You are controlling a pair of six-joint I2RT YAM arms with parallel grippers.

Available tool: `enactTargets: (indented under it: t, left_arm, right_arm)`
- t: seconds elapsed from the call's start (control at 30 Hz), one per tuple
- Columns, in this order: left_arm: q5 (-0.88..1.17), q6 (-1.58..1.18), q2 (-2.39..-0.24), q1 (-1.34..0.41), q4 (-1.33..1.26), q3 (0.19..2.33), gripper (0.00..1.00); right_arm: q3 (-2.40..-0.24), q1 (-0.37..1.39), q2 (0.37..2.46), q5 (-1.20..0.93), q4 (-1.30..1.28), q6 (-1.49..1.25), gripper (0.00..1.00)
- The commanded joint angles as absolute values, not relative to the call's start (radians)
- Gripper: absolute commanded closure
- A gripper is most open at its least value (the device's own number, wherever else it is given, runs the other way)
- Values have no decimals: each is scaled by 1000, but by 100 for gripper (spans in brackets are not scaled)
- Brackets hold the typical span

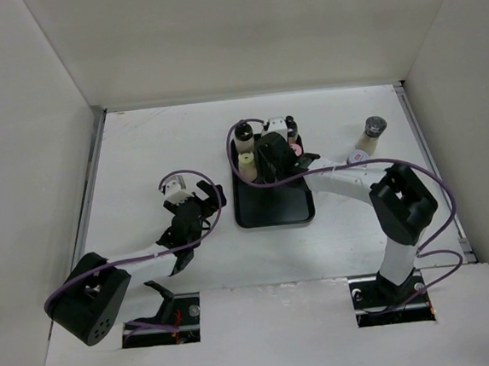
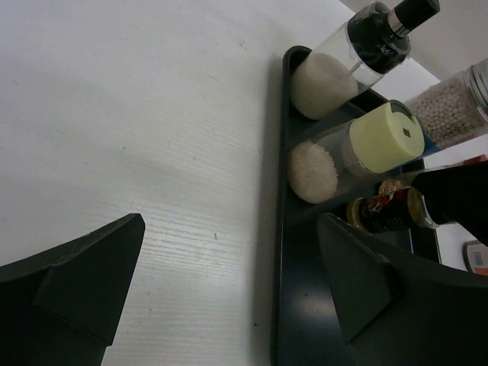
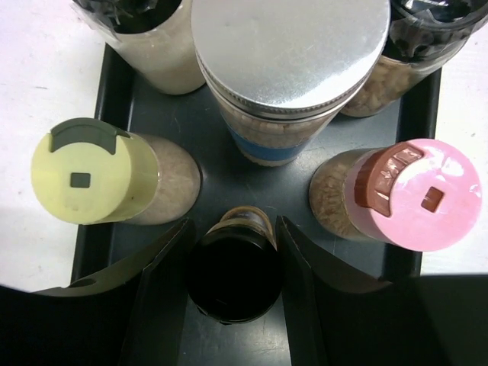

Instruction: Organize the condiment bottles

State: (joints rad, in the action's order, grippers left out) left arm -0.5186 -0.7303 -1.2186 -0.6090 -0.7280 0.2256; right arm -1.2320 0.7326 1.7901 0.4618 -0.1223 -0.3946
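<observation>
Top view: from high over the near edge, down on the whole table [image 1: 156, 148]. Left wrist skims low along the left edge of the tray [image 2: 293, 305] — right wrist peers straight down, close. All share the yellow-capped bottle [image 3: 84, 179].

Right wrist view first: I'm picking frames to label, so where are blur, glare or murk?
Right wrist: silver lid looms large with dull sheen; dark-capped bottle between the fingers is near-black. Left wrist: own fingers blurred, yellow-capped shaker sharp. Top external: evenly lit, bottles tiny.

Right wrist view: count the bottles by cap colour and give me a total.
black-capped bottles: 3
silver-lidded bottle: 1
pale yellow-capped bottle: 1
pink-capped bottle: 1
Total: 6
</observation>
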Motion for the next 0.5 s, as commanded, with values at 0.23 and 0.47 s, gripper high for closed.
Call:
enactTargets:
  t: [0.23, 0.47]
  left_arm:
    - [-502, -739, -1213, -599, -779, 230, 0]
    - [-500, -739, -1201, -594, -775, 227, 0]
  right_arm:
    - [-1246, 734, 1818, 466, -49, -402, 42]
    - [-1235, 734, 1749, 472, -61, -403, 30]
